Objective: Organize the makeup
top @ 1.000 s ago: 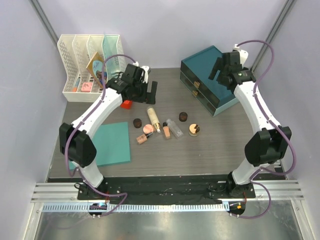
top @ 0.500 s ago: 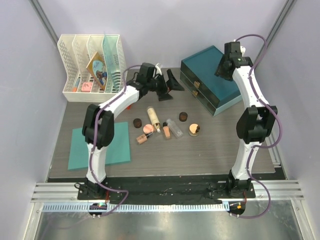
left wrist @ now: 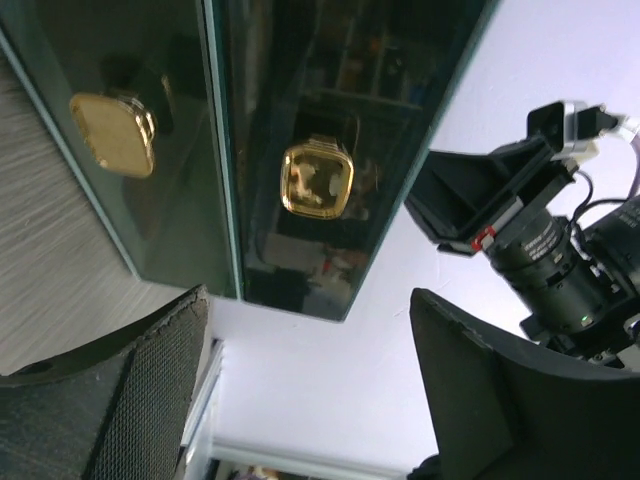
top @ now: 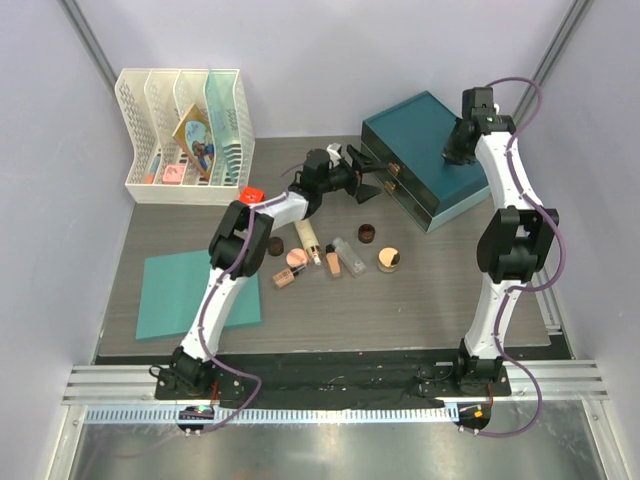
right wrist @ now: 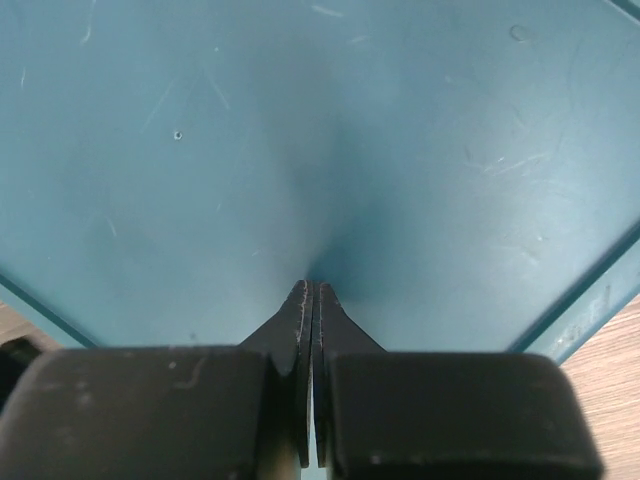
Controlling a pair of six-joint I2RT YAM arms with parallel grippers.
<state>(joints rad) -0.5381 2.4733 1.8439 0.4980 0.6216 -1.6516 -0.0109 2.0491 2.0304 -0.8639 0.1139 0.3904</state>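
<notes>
L gripper (top: 362, 175), jaws wide, has swung over to the gold square handles (left wrist: 318, 180) of the teal two-drawer box (top: 425, 130). R gripper (right wrist: 314, 300) just closed empty, tips at box top. Small makeup jars, tube & sticks (top: 333, 263) lie untouched mid-table (top: 420, 300). Looks like drawer-opening prep.

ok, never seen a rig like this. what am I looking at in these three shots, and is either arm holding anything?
Two robot arms bolted to the near edge of a table. The wide shot looks down from above and behind them; the other two come from cameras on the wrists. The left gripper is open and empty, facing the gold handles of a teal drawer chest. The right gripper is shut on nothing, tips down at the chest's top. Mid-table lies loose makeup: brown jars, a pink compact, a beige tube, a clear bottle, peach sticks, a gold-lidded jar. Also a teal mat and a white rack.
</notes>
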